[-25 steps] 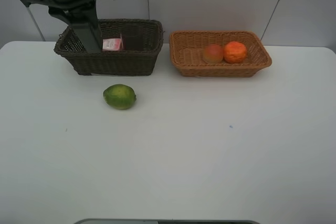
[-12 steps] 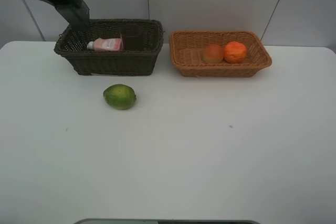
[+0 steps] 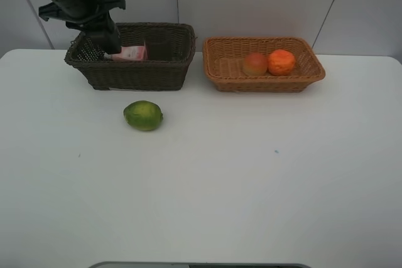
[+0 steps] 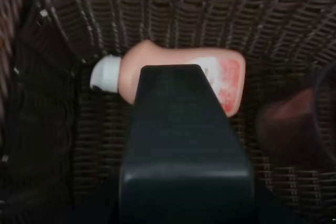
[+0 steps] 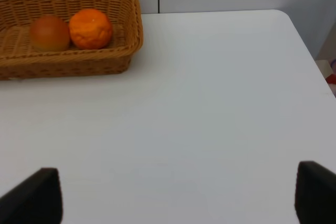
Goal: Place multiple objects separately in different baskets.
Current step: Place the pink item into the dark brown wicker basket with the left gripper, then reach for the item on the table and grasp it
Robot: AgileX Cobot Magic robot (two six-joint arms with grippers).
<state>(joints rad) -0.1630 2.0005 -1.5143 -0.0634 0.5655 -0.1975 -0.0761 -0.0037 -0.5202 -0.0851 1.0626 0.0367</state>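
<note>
My left claw hangs inside the dark basket, just above the pink bottle lying on its floor; I cannot tell its width. My right claw gapes wide over the table.

The tan basket sits at about ten o'clock on the white table, cut off by the frame's edge. Inside it the orange and the peach lie side by side, touching, the orange nearer the basket's end wall. The right gripper shows only its two dark fingertips, spread wide apart at seven and five o'clock over bare table.
</note>
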